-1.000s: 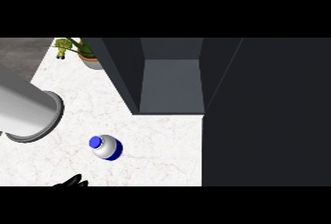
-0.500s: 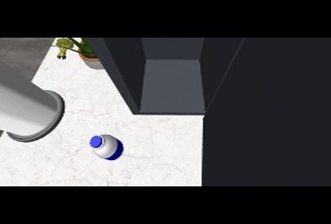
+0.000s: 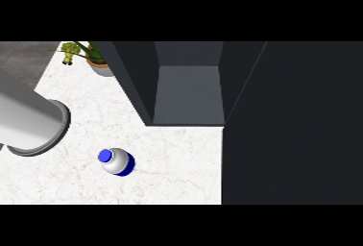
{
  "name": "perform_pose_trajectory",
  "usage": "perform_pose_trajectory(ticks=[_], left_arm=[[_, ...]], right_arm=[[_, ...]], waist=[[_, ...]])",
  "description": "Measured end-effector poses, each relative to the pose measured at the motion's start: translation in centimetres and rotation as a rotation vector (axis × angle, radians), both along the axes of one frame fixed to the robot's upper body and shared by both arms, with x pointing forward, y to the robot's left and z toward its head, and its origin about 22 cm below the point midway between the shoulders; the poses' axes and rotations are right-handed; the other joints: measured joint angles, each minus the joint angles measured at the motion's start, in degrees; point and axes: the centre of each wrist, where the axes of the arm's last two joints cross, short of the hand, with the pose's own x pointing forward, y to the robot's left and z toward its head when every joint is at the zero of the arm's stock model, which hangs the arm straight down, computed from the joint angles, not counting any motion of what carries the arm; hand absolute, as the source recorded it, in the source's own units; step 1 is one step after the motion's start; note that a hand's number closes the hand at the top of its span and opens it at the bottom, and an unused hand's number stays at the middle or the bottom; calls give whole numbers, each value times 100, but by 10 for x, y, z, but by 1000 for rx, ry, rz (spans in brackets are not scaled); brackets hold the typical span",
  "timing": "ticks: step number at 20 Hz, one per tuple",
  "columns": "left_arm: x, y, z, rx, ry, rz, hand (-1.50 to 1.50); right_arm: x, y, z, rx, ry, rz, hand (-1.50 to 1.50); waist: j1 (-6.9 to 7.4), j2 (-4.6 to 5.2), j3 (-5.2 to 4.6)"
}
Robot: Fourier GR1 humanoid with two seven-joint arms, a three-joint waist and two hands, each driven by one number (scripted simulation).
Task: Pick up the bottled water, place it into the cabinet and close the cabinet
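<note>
Hands first: does either one show?
— Neither. A second ago dark fingertips poked in at the lower edge, left of the middle. Now they're gone, so I cannot tell whether the hands are released or clenched.

And the bottle (image 3: 115, 162)?
— Where it was: upright on the counter (image 3: 177, 182), blue cap up (we look straight down on it), nothing touching it. It stands between a grey cylinder (image 3: 28, 120) at the left and a dark panel (image 3: 297, 125) at the right, apart from both.

Cabinet (image 3: 186, 93)?
— Open, beyond the bottle and a little to the right; the bottle is not in it. The dark panel may be its door, though I can't be sure.

So what does the pull-back mean?
— My reading: the pick hasn't begun. No grasp, no lift, nothing placed, nothing closed. A hand must come back in over the bottle before anything else counts. The plant (image 3: 83, 54) in the far corner is well out of the way.
</note>
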Motion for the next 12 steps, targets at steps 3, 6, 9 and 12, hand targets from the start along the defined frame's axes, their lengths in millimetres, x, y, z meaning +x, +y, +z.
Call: perform_pose_trajectory(ticks=[3, 6, 9, 12], left_arm=[[0, 7, 3, -14, -13, 36, -150], [0, 12, 8, -27, -25, 81, -150], [2, 13, 8, -42, -44, 114, -150], [7, 19, 8, -34, -47, 134, -150]], right_arm=[[0, -3, 1, -12, 3, -2, -150], [-3, -5, -1, -12, 7, 2, -150], [-8, -9, -3, -20, 7, 6, -150], [-13, -11, -8, -16, 10, 13, -150]], waist=[[-30, 5, -1], [-61, 5, 1], [-101, 9, -1], [-130, 16, -2]])
